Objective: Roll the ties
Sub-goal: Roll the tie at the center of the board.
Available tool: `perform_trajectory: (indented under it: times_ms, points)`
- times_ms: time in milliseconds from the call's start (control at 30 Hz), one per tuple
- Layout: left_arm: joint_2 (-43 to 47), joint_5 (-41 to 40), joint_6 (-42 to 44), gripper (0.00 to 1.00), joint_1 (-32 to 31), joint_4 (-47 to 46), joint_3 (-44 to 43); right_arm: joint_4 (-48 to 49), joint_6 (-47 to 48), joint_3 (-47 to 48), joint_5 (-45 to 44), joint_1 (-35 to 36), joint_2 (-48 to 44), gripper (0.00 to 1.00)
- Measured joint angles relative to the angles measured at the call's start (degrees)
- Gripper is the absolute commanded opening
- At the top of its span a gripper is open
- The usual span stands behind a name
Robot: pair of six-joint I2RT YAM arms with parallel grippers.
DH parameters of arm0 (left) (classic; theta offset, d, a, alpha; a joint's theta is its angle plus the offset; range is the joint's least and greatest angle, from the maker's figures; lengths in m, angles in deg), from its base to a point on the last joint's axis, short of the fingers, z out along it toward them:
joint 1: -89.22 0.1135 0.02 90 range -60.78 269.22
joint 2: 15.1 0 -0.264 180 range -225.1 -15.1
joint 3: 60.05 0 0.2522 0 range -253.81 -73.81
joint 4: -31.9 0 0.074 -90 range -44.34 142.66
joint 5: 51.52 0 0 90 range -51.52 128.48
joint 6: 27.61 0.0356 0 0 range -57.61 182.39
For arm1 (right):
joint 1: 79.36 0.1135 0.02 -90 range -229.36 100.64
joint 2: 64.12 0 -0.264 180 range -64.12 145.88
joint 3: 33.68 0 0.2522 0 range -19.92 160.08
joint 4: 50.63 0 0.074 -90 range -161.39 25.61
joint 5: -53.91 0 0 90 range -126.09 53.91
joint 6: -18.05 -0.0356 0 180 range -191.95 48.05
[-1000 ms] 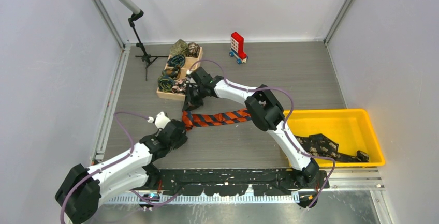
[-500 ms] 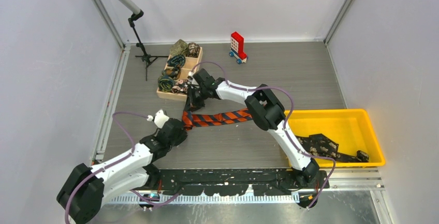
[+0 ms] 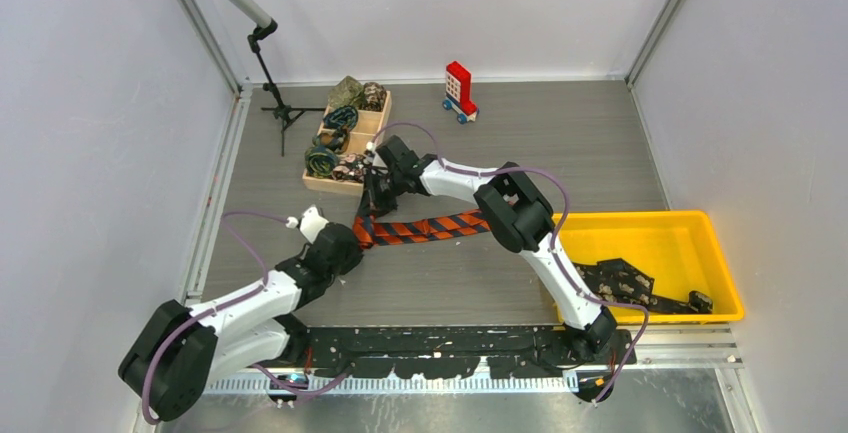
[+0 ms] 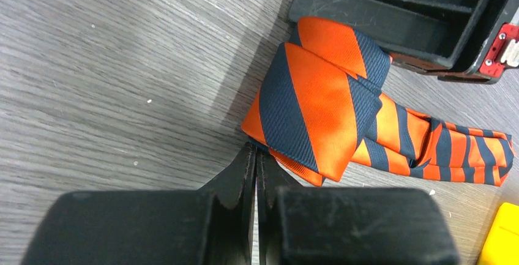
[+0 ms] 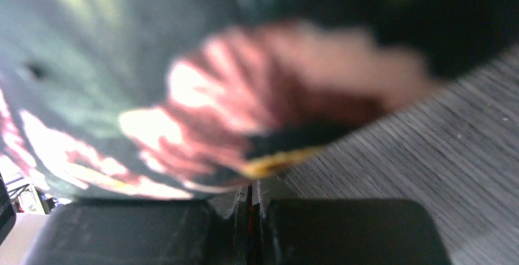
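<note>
While the tie [image 4: 318,93] is lying, probably soft, light and slippery, on the table [image 4: 92,63], one end folded over, the fold's edge is looking like the best pinch point, the left gripper [image 4: 254,155] sitting there with fingers together, the right gripper [image 5: 251,194] likewise closed.

Your overhead view is evenly, softly lit and sharp, with only faint shadows on the counter [image 3: 600,133]. Your left wrist view is crisp: the orange-and-navy striped tie [image 4: 318,100] shows its weave and casts a soft shadow leftward. Your right wrist view is blurred; pink-and-green patterned fabric [image 5: 214,106] fills it, out of focus, with a blown-out patch top left.
</note>
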Motion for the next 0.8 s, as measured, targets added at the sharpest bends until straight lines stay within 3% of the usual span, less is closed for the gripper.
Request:
perform_trajectory:
  times_ms: [633,800]
  points:
    - [-3.58,1.38,1.09,0.02,2.08,-0.92,-2.36,2.03,-1.88,-1.99,0.57,-0.2,-0.61,0.06]
    - [-5.51,1.36,1.01,0.02,2.1,-0.57,-3.58,1.2,-1.79,-1.44,-0.26,-0.2,-0.61,0.13]
